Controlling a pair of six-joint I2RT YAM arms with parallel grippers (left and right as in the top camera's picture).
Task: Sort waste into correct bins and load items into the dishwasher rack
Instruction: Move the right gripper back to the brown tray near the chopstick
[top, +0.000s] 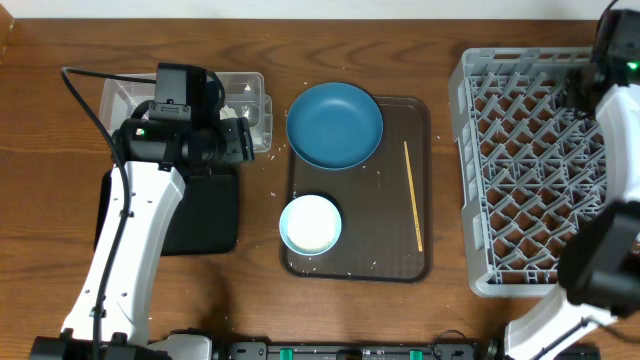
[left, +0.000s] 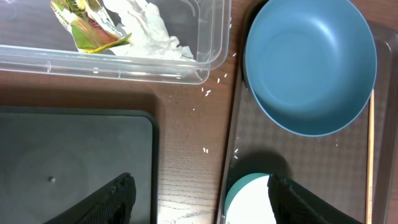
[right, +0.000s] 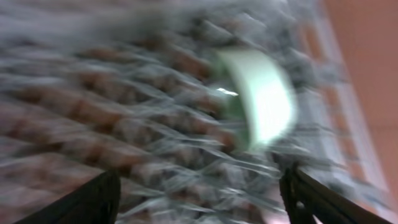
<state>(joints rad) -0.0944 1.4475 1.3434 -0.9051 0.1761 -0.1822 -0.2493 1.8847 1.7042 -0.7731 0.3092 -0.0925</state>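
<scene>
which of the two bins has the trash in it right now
The clear plastic tub: the crumpled tissue and yellow-green wrapper lie inside it. The black tray beside it shows neither in its visible part.

The table (top: 30, 120) is seen as grained wood, the clear tub (left: 124, 62) as glossy plastic, the black tray (left: 74, 155) as matt, the blue plate (left: 311, 62) as smooth.

Overhead: fixed high, aimed straight down, brown tray (top: 375, 215) near centre, whole table taken in. Left wrist: close above the brown tray's left edge, aimed down. Catches the clear tub (left: 211, 37) and black tray (left: 74, 155) left of it and the blue plate (left: 311, 62) on it, all shared with overhead. Right wrist: well right of the brown tray, very close over the grey rack (right: 93, 124), heavily blurred.
</scene>
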